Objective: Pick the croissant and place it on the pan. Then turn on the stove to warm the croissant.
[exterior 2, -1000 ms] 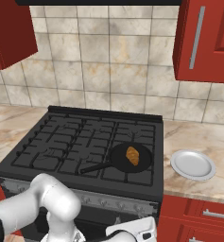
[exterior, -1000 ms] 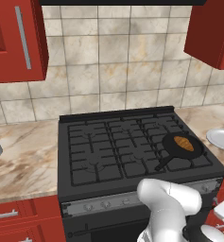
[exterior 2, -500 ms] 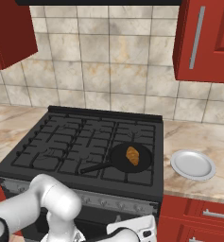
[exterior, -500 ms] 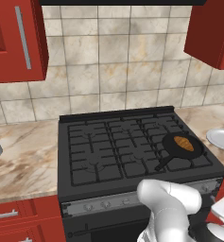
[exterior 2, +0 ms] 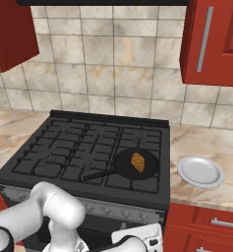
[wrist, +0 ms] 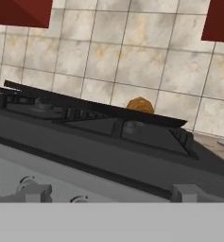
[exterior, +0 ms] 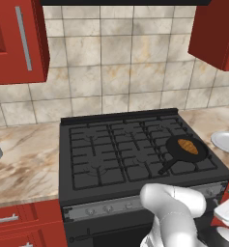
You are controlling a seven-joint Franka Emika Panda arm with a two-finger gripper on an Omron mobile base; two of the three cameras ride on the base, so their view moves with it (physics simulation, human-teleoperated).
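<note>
Croissant (exterior: 188, 145) lies inside the pan (exterior: 185, 148), roughly centred, not overhanging the rim. Pan sits on the stove (exterior: 116, 149) grates at the front right burner, its handle pointing toward the front edge and slightly left. White plate (exterior 2: 200, 171) rests on the counter just beside the stove's right edge, with nothing on it. First half of the task reads as done; the step in hand is the knob.

Gripper (wrist: 108, 194): the hand view shows the two fingertips spread far apart with nothing between them, so the jaws are wide open and hold nothing. The hand is low, in front of the stove's front edge, looking up across the grates; the croissant shows as a brown bump over the near rim of the pan.

Knobs (exterior: 107, 209) sit in a row on the silver strip (exterior 2: 123, 212) along the stove's front. In the hand view some knobs appear at the lower left of the picture, partly cut off.

Judgement on doing this well:
- Pick the knob that governs the front right burner; which one that is cannot be told from these views. The right end of the row is the likely place.
- Centre the open fingers on that one knob, square to the strip, before closing.
- Grip only the knob; avoid brushing its neighbours or the pan handle above.
- Turn about the knob's own axis.
</note>
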